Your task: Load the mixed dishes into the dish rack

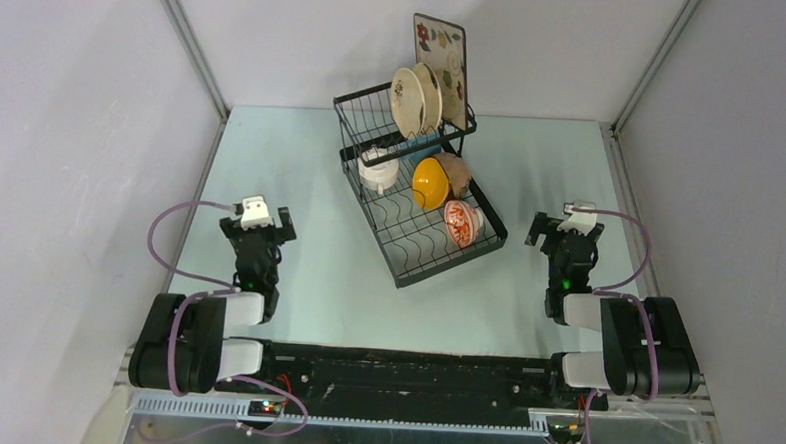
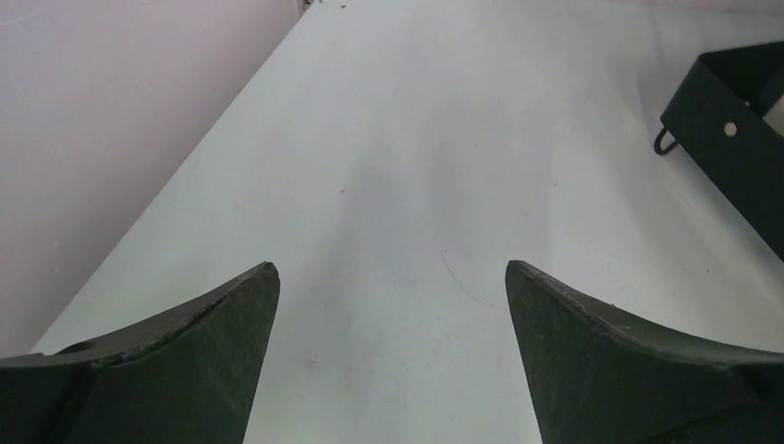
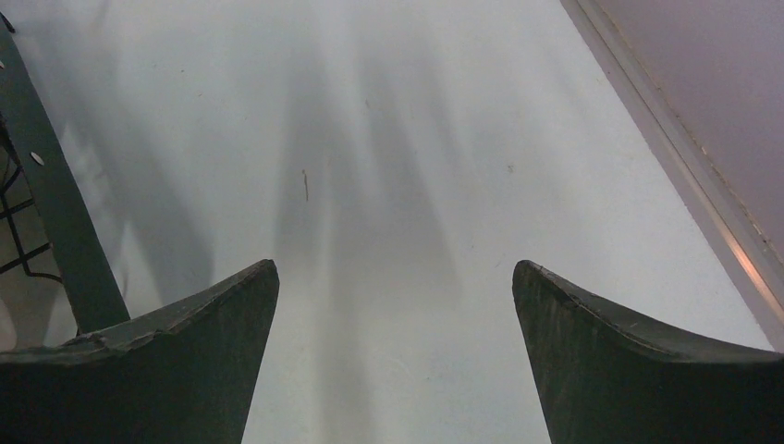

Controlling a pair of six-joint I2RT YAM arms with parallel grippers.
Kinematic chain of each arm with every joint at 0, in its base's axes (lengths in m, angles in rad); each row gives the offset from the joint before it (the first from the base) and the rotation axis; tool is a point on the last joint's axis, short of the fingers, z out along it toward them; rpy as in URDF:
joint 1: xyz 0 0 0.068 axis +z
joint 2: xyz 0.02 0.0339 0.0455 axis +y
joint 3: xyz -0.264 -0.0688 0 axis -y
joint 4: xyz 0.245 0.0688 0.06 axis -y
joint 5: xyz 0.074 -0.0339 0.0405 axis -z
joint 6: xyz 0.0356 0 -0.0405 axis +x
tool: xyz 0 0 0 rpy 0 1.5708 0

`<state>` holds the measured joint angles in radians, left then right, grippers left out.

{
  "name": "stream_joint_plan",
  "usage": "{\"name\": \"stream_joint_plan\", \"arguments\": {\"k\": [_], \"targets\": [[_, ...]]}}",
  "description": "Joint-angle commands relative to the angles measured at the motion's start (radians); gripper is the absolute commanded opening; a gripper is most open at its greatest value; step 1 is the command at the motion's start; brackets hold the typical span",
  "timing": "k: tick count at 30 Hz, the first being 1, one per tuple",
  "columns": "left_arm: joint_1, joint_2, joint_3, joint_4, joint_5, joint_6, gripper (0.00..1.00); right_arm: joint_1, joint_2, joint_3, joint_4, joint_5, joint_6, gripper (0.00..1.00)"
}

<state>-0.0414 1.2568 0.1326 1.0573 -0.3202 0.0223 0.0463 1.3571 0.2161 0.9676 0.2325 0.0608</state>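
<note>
The black wire dish rack (image 1: pixel 423 248) stands at the middle of the table. The square cream floral plate (image 1: pixel 438 54) and round cream plates (image 1: pixel 414 98) stand upright in its raised basket. On the lower tray sit the white two-handled cup (image 1: pixel 378 169), yellow bowl (image 1: pixel 431 182), brown bowl (image 1: pixel 456 171) and red-patterned bowl (image 1: pixel 462 225). A sliver of blue between cup and yellow bowl may be the blue mug; it is mostly hidden. My left gripper (image 1: pixel 259 221) (image 2: pixel 388 268) is open and empty, left of the rack. My right gripper (image 1: pixel 566 230) (image 3: pixel 395 266) is open and empty, right of it.
The pale green table (image 1: pixel 302 158) is walled by grey panels at left, back and right. A rack corner (image 2: pixel 740 157) shows at the right of the left wrist view. A rack edge (image 3: pixel 55 203) shows at the left of the right wrist view.
</note>
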Motion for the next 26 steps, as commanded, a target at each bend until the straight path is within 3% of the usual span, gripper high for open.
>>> {"name": "stream_joint_plan", "arguments": {"k": [1,26], "targets": [[0.011,0.002,0.042,0.035,-0.061,-0.016,1.00,-0.003,-0.001,0.007,0.056,0.004,0.008,1.00],[0.022,0.004,0.055,0.013,-0.044,-0.017,1.00,-0.003,-0.002,0.009,0.054,0.004,0.008,1.00]]}}
